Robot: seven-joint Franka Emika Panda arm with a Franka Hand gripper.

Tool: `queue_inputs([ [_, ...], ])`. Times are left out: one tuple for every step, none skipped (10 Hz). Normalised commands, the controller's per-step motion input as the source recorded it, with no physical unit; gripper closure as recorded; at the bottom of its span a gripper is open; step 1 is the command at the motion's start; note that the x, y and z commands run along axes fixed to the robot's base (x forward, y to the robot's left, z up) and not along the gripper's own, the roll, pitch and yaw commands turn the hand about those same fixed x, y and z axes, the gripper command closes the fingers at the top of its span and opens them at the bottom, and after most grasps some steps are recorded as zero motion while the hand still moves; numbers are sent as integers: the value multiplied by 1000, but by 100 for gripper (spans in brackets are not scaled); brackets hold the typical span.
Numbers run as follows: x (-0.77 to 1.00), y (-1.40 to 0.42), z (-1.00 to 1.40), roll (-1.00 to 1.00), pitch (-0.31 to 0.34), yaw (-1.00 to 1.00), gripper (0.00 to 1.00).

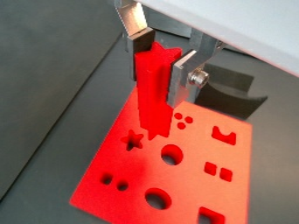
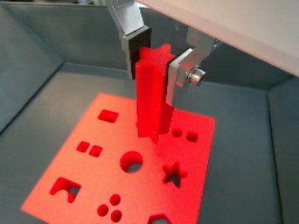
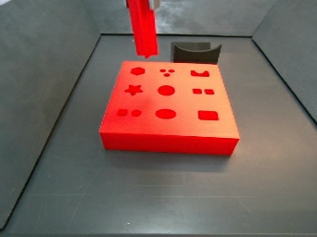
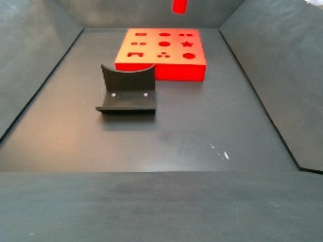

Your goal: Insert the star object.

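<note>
My gripper [image 1: 162, 59] is shut on the star object [image 1: 152, 87], a long bright red peg with ridged sides, held upright by its top end between the silver fingers [image 2: 181, 72]. It shows in both wrist views [image 2: 152, 87]. In both side views the peg shows at the frame's top edge [image 3: 143, 28] [image 4: 180, 6], with the finger tips beside it in one, and the gripper is out of frame in the other. The peg hangs clear above the big flat red block [image 3: 168, 139]. The star hole [image 1: 135, 139] [image 2: 174, 174] [image 3: 133, 91] lies open, a little aside of the peg's lower end.
The red block [image 4: 161, 68] has several other shaped holes, round, square and arch. The dark grey fixture [image 3: 196, 52] [image 4: 127, 90] stands on the floor beside the block. Grey bin walls [image 3: 74, 83] slope up on all sides.
</note>
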Motion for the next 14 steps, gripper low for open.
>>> queue_inputs([
  [0, -34, 0, 450, 273, 0, 100],
  [-77, -143, 0, 377, 357, 0, 100],
  [-180, -100, 0, 224, 424, 63, 100],
  [-223, -29, -109, 76, 420, 166, 100],
  [-149, 0, -223, 0, 413, 143, 100],
  [-203, 103, -231, -156, 364, 163, 100],
  [-131, 74, -117, -214, 64, 9, 100],
  [-29, 151, -131, -169, 0, 0, 100],
  [0, 134, -300, -114, -44, 0, 100],
  [174, 103, -394, -144, -73, -31, 100],
  [174, 157, -409, -253, -163, -80, 100],
  [0, 60, -180, -216, -204, 0, 100],
  [-49, 9, -114, -43, -97, 0, 100],
  [0, 0, -169, -21, -80, 14, 100],
])
